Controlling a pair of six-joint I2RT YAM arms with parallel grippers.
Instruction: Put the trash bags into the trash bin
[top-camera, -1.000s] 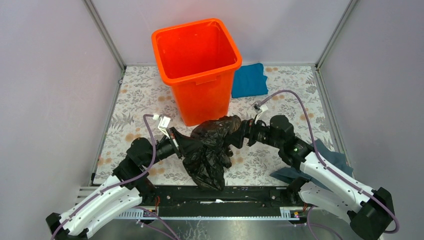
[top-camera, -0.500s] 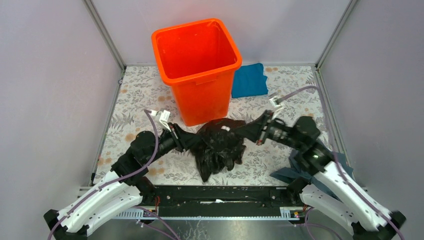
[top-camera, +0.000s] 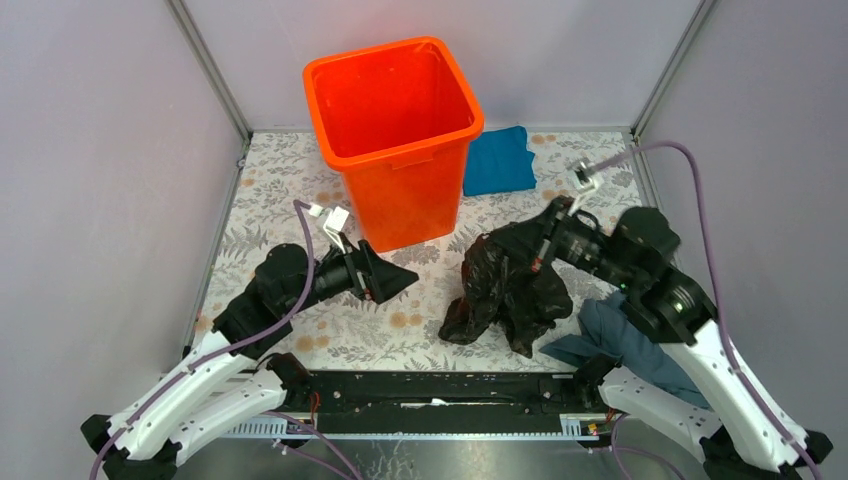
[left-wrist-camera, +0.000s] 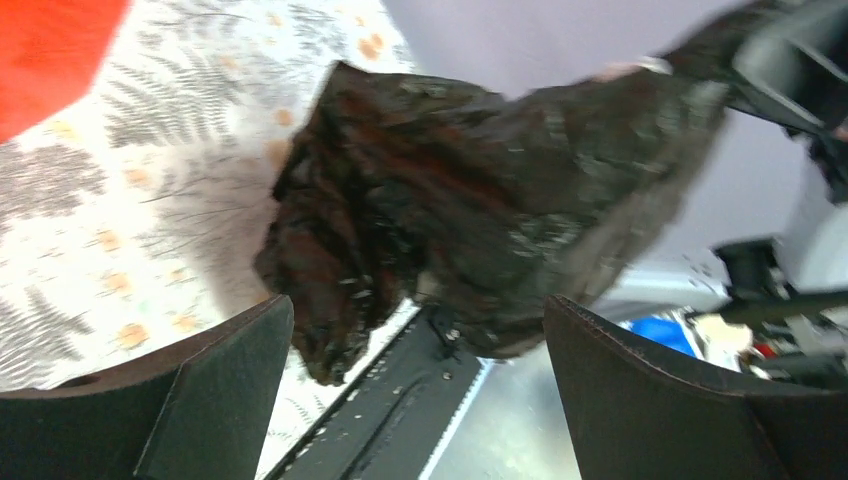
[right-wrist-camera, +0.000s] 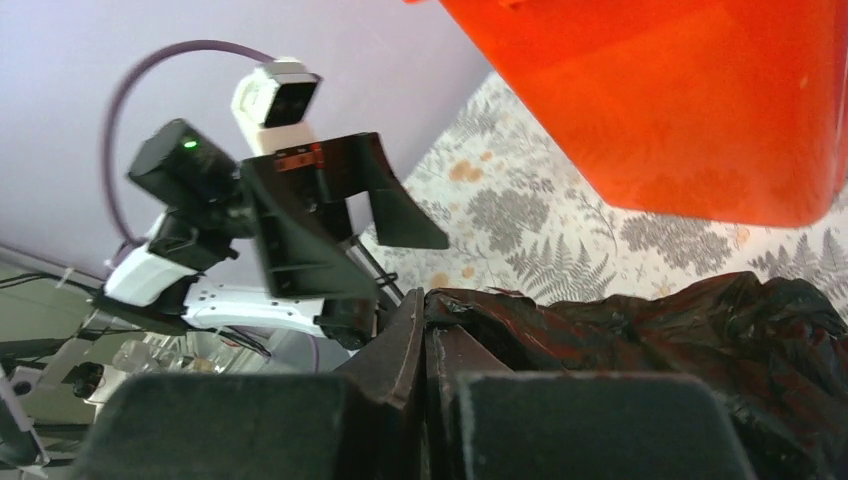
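Note:
The orange trash bin (top-camera: 395, 130) stands upright at the back of the table. The black trash bag (top-camera: 510, 285) hangs crumpled right of the bin's base, its lower end on the floral mat. My right gripper (top-camera: 522, 242) is shut on the bag's upper edge; the right wrist view shows the film (right-wrist-camera: 700, 340) pinched between the closed fingertips (right-wrist-camera: 425, 300), with the bin (right-wrist-camera: 680, 100) behind. My left gripper (top-camera: 395, 280) stands open and empty, left of the bag and apart from it. In the left wrist view the bag (left-wrist-camera: 480, 200) hangs beyond the spread fingers (left-wrist-camera: 200, 400).
A bright blue cloth (top-camera: 498, 160) lies right of the bin at the back. A grey-blue cloth (top-camera: 620, 335) lies under my right arm near the front rail (top-camera: 430, 390). Grey walls close in the left, right and back sides.
The left gripper opened, let go of the bag and stayed about where it was. The right gripper shut on the bag and lifted it.

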